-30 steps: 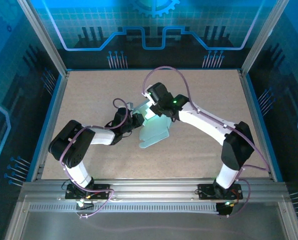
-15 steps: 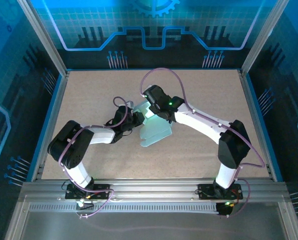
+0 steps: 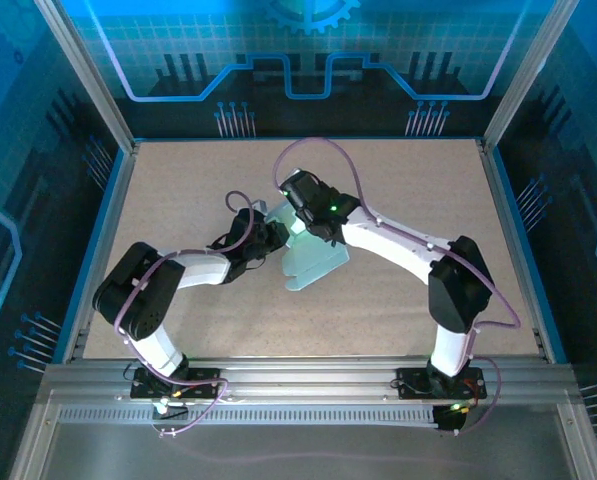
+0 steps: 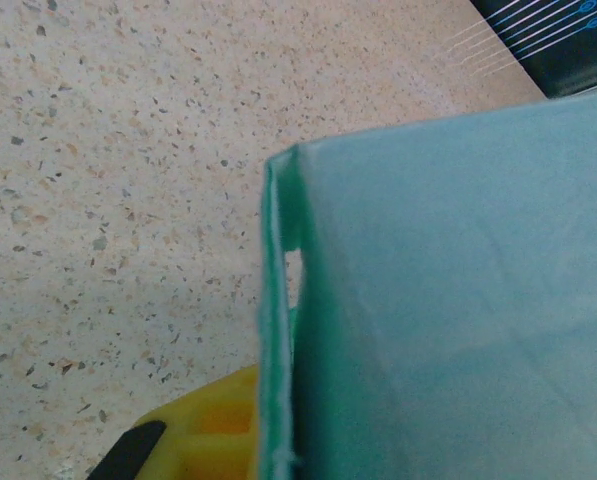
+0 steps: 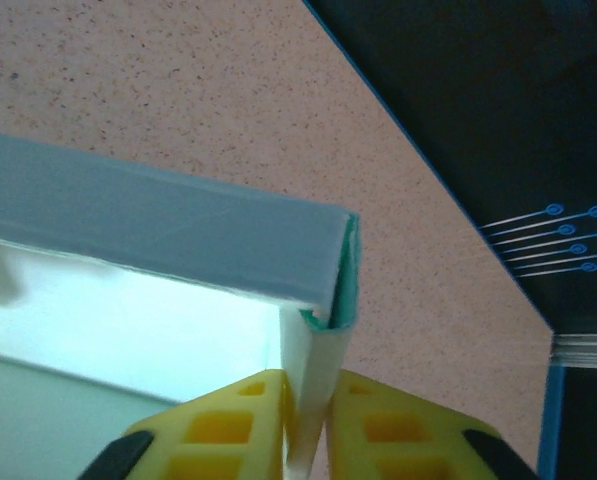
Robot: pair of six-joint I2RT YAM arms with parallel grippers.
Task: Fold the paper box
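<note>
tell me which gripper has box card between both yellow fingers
The right gripper: a paper box wall sits between its two pads. The left gripper shows one finger.

No words, numbers, labels or brand marks can be read on anything here. The nearest thing to a sign is a pale-blue cogwheel outline [image 3: 309,12], cut off by the upper edge of the top view. It is printed on the blue gridded back wall panel [image 3: 178,50] above angular circuit-style lines [image 3: 308,85], and it carries no lettering.
</note>
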